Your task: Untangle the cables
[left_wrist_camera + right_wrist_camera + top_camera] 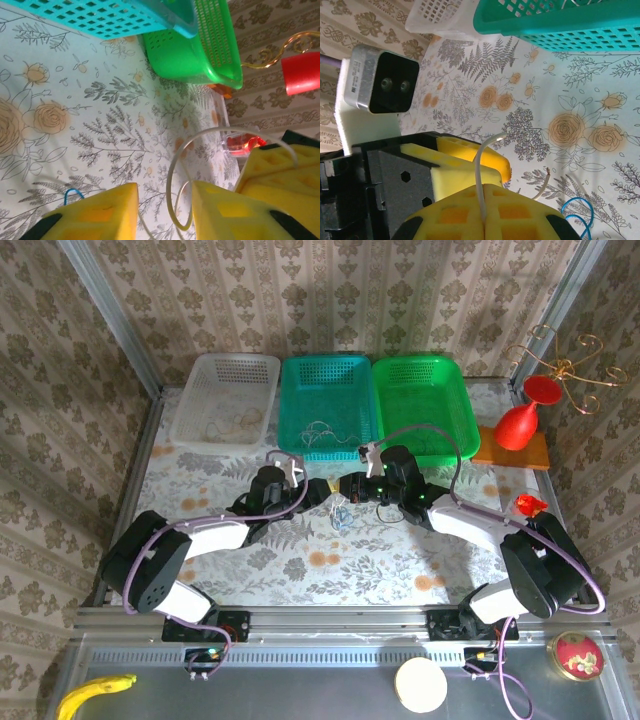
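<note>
Top external view: the floral table takes most of your field. Beyond both grippers you have three baskets in a row: white basket past your left gripper, teal basket straight beyond the pair, green basket past your right one. Your left gripper and right gripper meet nose to nose, tips close together. The cables hang bunched just under the two tips, on the side toward the arm bases. Left wrist view: your left gripper is spread, with a clear gap between the yellow pads. A whitish cord loops up through that gap; whether it touches either pad, you cannot tell. Right wrist view: your right gripper has its pads pressed together, pinching the whitish cord, which rises from the seam and curves over. A blue cord hangs above the cloth just beside that gripper's tip.
</note>
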{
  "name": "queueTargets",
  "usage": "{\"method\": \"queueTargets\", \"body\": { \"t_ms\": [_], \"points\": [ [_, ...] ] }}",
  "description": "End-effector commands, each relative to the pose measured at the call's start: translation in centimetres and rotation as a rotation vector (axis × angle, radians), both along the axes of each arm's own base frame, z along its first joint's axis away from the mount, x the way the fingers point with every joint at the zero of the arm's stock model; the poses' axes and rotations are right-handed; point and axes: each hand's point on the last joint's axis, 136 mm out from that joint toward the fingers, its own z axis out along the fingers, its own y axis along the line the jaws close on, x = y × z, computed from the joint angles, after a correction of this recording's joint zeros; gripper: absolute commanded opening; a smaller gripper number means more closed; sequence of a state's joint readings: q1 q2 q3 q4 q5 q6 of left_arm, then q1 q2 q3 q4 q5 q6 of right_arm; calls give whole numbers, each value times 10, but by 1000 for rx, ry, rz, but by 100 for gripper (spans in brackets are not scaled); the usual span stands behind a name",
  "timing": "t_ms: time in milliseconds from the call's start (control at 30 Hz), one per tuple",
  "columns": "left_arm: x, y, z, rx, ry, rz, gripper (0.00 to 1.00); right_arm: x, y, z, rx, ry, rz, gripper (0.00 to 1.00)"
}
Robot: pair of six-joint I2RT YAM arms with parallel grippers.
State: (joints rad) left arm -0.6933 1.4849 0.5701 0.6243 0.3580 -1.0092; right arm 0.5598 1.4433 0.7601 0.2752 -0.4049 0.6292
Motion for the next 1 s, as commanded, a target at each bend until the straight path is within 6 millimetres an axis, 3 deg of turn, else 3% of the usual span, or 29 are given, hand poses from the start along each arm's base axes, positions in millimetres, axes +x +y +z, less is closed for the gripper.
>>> {"method": "queueTargets", "body": {
  "t_ms": [0, 133, 367, 567, 700, 967],
  "points": [
    [9, -8, 26, -50, -65, 4, 19, 0, 1, 16, 35, -36, 11, 0],
    [10, -8, 39, -66, -84, -2, 0, 1, 0, 11, 26, -31, 7, 0],
    [4, -2, 82, -98, -159, -18, 0, 6, -4, 2, 14, -16, -11, 0],
    [-6, -11, 133, -163, -235, -81, 0, 12, -1, -2, 20, -10, -12, 28],
    [-13, -22, 158, -198, -271, -127, 0, 17, 2, -2, 27, -9, -13, 36],
    [-16, -29, 176, -228, -294, -141, 0, 22, 4, 5, 29, -34, -24, 46]
  ]
}}
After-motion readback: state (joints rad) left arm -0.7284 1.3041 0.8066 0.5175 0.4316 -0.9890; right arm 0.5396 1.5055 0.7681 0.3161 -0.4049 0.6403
